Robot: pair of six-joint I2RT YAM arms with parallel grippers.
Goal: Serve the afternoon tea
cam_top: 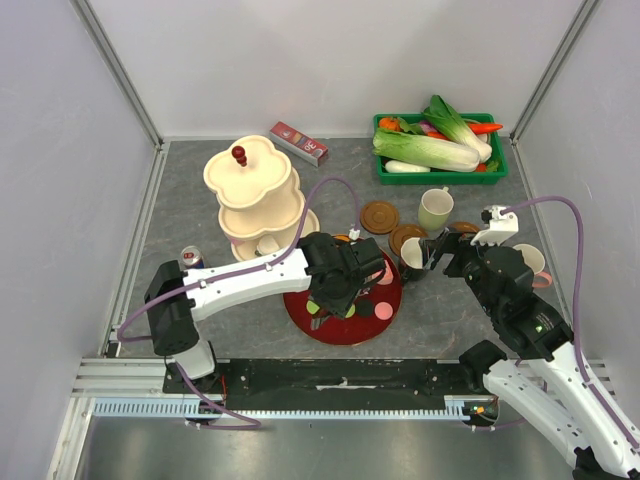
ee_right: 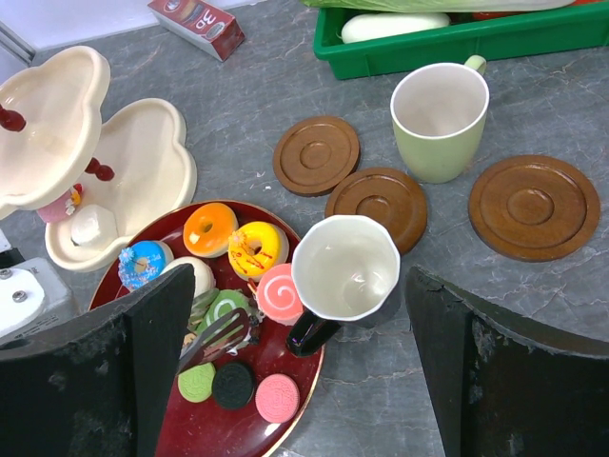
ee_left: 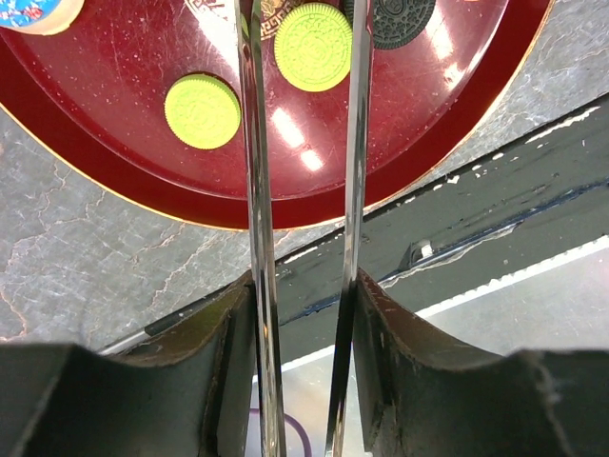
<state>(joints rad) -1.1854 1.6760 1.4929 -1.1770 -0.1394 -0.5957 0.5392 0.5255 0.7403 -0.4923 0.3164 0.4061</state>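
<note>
**Q:** Right gripper (ee_right: 300,273) first, since it is closest?
**A:** Its 2 dark fingers fill the lower corners of the wrist view, spread wide and gripping nothing.
**Q:** What sits between them?
**A:** The black mug (ee_right: 344,267), upright at centre frame, at the right edge of the red plate (ee_left: 95,124).
**Q:** And the left gripper (ee_left: 303,38)?
**A:** Its 2 thin metal blades stand apart over the plate. A green cookie (ee_left: 314,46) shows between them, ungripped.
**Q:** The rest?
**A:** An orange donut (ee_right: 210,228), a yellow donut (ee_right: 255,248) and a pink swirl cake (ee_right: 279,292) lie on the plate. In the upper right are 3 coasters (ee_right: 377,206), with the pale green mug (ee_right: 440,114) upright near them.
</note>
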